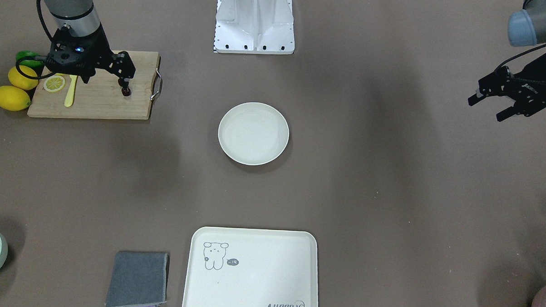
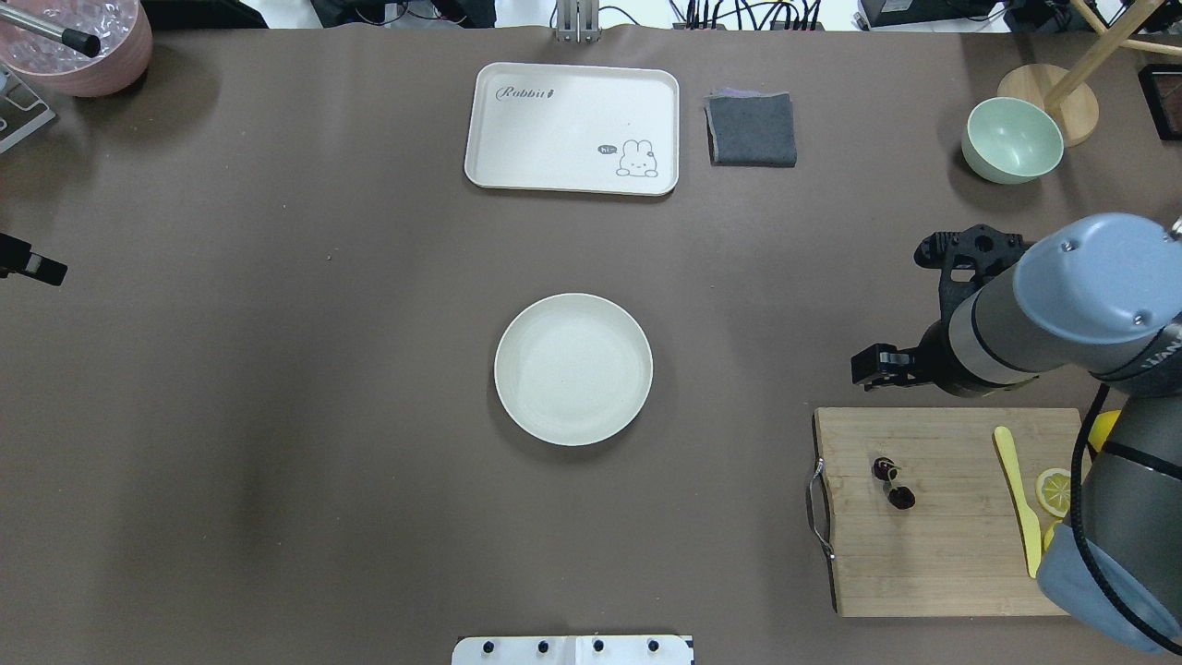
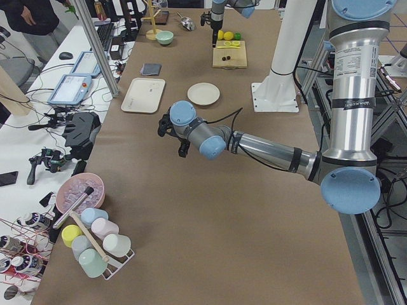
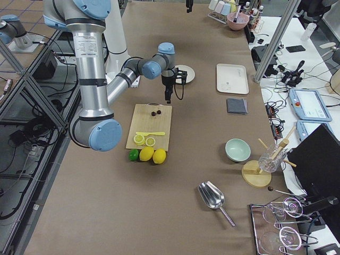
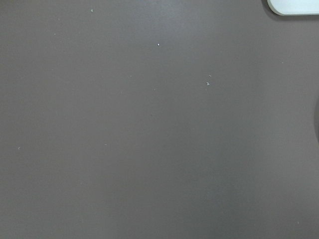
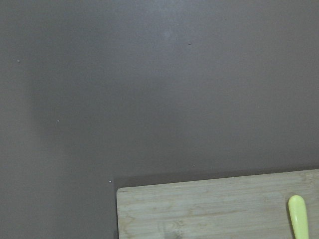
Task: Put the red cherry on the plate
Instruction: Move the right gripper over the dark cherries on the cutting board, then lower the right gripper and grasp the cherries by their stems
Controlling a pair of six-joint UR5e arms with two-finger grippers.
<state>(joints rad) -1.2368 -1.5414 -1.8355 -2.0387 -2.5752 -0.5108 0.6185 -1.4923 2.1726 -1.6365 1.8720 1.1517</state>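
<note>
The red cherry (image 2: pixel 893 482), a tiny dark joined pair, lies on the wooden cutting board (image 2: pixel 942 554) near its handle end. It also shows just below a fingertip in the front view (image 1: pixel 126 91). My right gripper (image 1: pixel 102 81) hangs open above the board's far edge, well above the cherry and holding nothing. The round cream plate (image 2: pixel 572 369) sits empty at the table's middle, a good way left of the board in the overhead view. My left gripper (image 1: pixel 485 110) hovers open and empty over bare table at the far side.
The board also carries a yellow knife (image 1: pixel 70 92) and two lemon slices (image 1: pixel 54 83), with two lemons (image 1: pixel 11 98) and a lime (image 1: pixel 26 56) beside it. A rabbit tray (image 2: pixel 572 127), grey cloth (image 2: pixel 750 129) and green bowl (image 2: pixel 1011 139) line the far edge.
</note>
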